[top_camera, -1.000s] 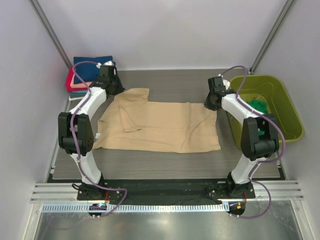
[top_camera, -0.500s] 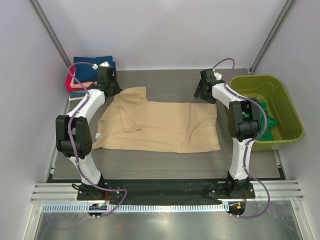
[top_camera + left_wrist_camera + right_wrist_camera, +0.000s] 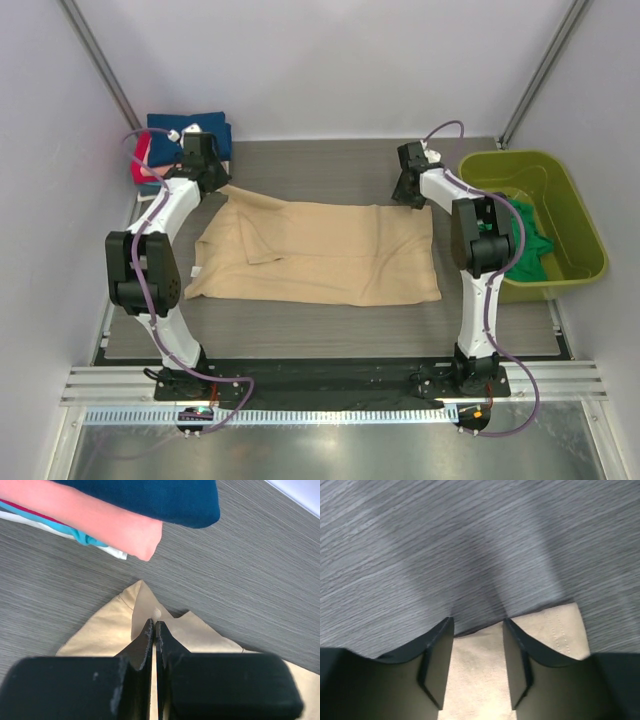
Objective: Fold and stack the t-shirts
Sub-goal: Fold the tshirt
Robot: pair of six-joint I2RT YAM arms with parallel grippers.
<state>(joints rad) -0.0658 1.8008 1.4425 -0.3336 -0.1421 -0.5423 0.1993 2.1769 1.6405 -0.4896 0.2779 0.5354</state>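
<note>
A tan t-shirt (image 3: 330,250) lies spread flat on the table's middle. My left gripper (image 3: 210,183) is at its far left corner, shut on a pinch of tan cloth (image 3: 112,625); the jaws (image 3: 154,626) are pressed together with fabric between them. My right gripper (image 3: 404,194) is at the shirt's far right corner, open, its jaws (image 3: 478,625) straddling the tan hem (image 3: 475,680) low over the table. A folded stack of navy (image 3: 165,500), coral pink (image 3: 100,520) and teal (image 3: 80,536) t-shirts lies at the far left (image 3: 185,135).
A lime-green tub (image 3: 580,215) stands at the right with an emerald green t-shirt (image 3: 525,240) lying inside it. Grey wood-grain table (image 3: 330,165) shows beyond the tan shirt. Walls close in on both sides.
My left gripper moved left, dragging the tan shirt's far left corner toward the stack. My right gripper moved down to the shirt's far right corner.
</note>
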